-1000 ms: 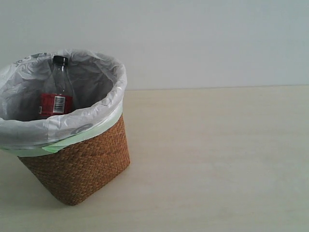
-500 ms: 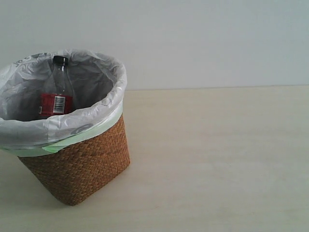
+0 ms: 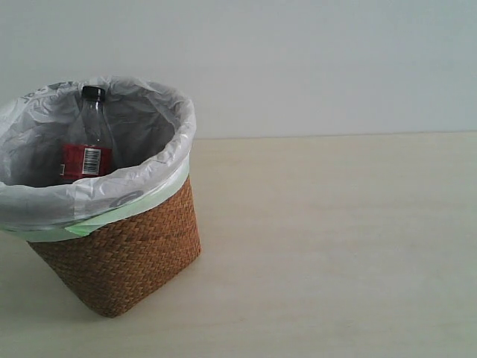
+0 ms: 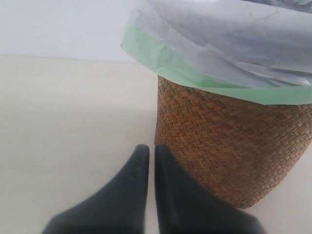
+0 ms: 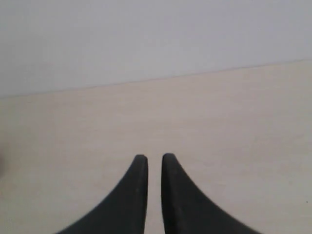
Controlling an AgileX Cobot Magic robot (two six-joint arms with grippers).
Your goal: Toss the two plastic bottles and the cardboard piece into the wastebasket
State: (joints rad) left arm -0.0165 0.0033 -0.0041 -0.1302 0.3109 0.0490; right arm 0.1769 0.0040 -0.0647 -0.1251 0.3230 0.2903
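The slim bottle (image 3: 89, 138) stands upright inside the basket (image 3: 130, 257), against its far wall, black cap (image 3: 92, 93) level with the rim. Its red label (image 3: 84, 159) carries a white barcode patch; any brand name is too small to read. Some grey print runs along the bag's (image 3: 149, 175) folded rim, also too blurred to make out.

The basket is brown woven wicker, wider at the top than at the base. The white bag is turned out over the rim, with a pale green edge hanging down the outside. It sits towards the left edge of the pale worktop (image 3: 335, 246). Whatever else lies lower inside is hidden by the rim.

The left gripper (image 4: 150, 148) is held well above the worktop just beside the basket's wicker wall. Its black fingers are drawn in to a thin slit and hold nothing; I cannot tell whether it touches the wicker. The right gripper (image 5: 154, 158) is over bare worktop, its fingers likewise narrow, with nothing between them.

From the exterior view, nothing has shifted over the last second: bottle, bag and basket sit just as they were.
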